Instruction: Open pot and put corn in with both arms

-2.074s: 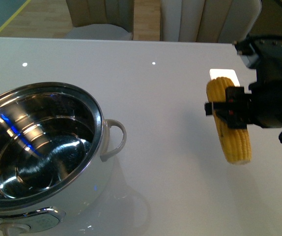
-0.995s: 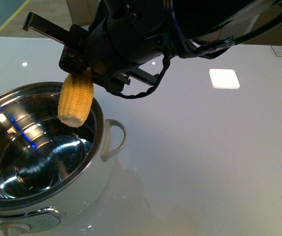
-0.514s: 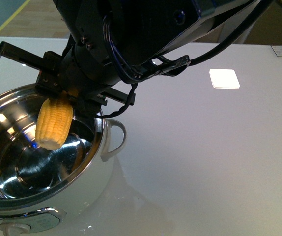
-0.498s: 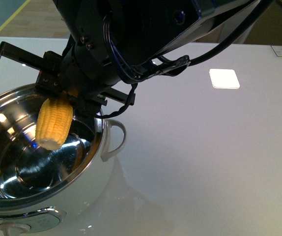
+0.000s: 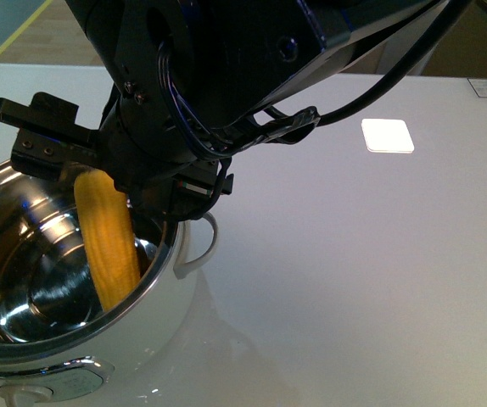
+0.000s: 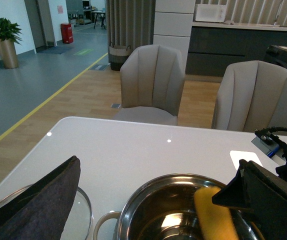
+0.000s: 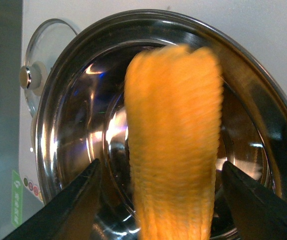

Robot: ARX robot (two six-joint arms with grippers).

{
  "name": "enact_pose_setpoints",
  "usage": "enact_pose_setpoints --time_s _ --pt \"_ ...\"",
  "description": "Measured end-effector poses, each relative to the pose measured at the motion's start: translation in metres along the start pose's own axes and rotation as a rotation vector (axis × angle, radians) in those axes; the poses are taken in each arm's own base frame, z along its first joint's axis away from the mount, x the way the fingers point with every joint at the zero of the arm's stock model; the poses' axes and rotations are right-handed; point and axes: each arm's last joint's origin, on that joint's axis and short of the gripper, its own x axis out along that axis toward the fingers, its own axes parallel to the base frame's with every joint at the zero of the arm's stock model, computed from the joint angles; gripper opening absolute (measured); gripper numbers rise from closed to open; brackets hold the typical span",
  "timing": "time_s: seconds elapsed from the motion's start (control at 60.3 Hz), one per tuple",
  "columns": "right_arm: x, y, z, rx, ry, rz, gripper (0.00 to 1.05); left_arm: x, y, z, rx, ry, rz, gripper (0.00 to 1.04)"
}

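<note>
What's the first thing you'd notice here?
The bright yellow corn stands out most, blurred as it hangs inside the shiny pot under the big black right gripper. In the right wrist view its fingers are spread clear of the corn. The glass lid lies beside the pot.

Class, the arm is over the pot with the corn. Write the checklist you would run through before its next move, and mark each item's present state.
1. Lid off the pot: ok, the glass lid lies beside it.
2. Corn inside the rim: ok, its lower end is within the steel bowl.
3. Right gripper released: ok, jaws stand wide of the cob.
4. Corn settled on the bottom: cannot tell, it looks blurred.
5. Left gripper clear of the pot: ok.
</note>
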Motion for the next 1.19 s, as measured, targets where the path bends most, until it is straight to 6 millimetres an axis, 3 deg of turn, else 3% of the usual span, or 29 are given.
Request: enact_pose_setpoints --time_s 0.116,0.299,0.514,0.664,0.796,0.929,0.995,1.095,1.194 --pt "-0.002 -0.004 -0.001 0.004 -0.004 0.001 0.97 0.0 0.0 0.0 0.0 0.0 0.0 0.98" --pt "-0.025 -0.019 0.006 0.031 -0.073 -0.004 0.96 0.0 0.0 0.0 0.0 0.0 0.0 0.98" --pt "-0.103 -0.051 0.03 0.097 -0.323 -0.059 0.96 0.0 0.0 0.0 0.0 0.0 0.0 0.98" --pt "-0.16 -0.083 0.031 0.114 -0.432 -0.129 0.96 0.0 0.0 0.0 0.0 0.0 0.0 0.98" --pt "-0.237 -0.113 0.012 0.065 -0.558 -0.251 0.96 0.0 0.0 0.0 0.0 0.0 0.0 0.98" --pt "-0.301 -0.134 -0.034 0.011 -0.656 -0.408 0.96 0.0 0.0 0.0 0.0 0.0 0.0 0.98" --pt "-0.319 -0.135 -0.048 0.004 -0.716 -0.444 0.96 0.0 0.0 0.0 0.0 0.0 0.0 0.98" --pt "-0.327 -0.131 -0.05 -0.035 -0.775 -0.434 0.94 0.0 0.0 0.0 0.0 0.0 0.0 0.98" --pt "-0.32 -0.142 -0.059 -0.233 -0.965 -0.459 0.78 0.0 0.0 0.0 0.0 0.0 0.001 0.98"
